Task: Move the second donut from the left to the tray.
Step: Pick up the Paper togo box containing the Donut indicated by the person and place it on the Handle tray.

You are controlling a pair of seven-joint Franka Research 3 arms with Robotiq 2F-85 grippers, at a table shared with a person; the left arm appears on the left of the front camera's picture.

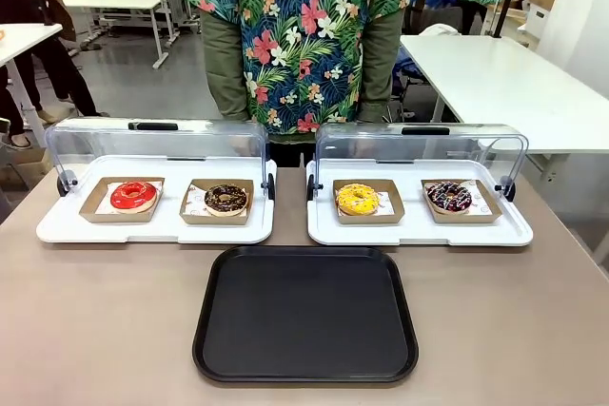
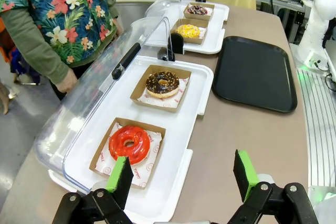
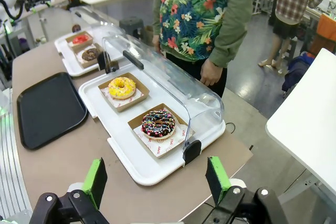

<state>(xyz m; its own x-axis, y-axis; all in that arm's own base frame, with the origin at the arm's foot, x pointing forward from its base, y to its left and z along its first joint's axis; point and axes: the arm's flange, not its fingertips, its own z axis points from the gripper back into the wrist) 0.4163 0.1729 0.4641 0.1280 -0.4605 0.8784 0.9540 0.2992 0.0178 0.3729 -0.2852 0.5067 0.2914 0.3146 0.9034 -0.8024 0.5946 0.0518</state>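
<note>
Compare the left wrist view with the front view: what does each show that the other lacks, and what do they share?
Left wrist view, not front: the open left tool with its green pads, and the right arm's white base beside the table. Front view, not left wrist: another person far off at picture left. Both: the black tray, the left white tray, the right white tray, and four donuts in cardboard holders, among them the chocolate donut, second from the left.
</note>
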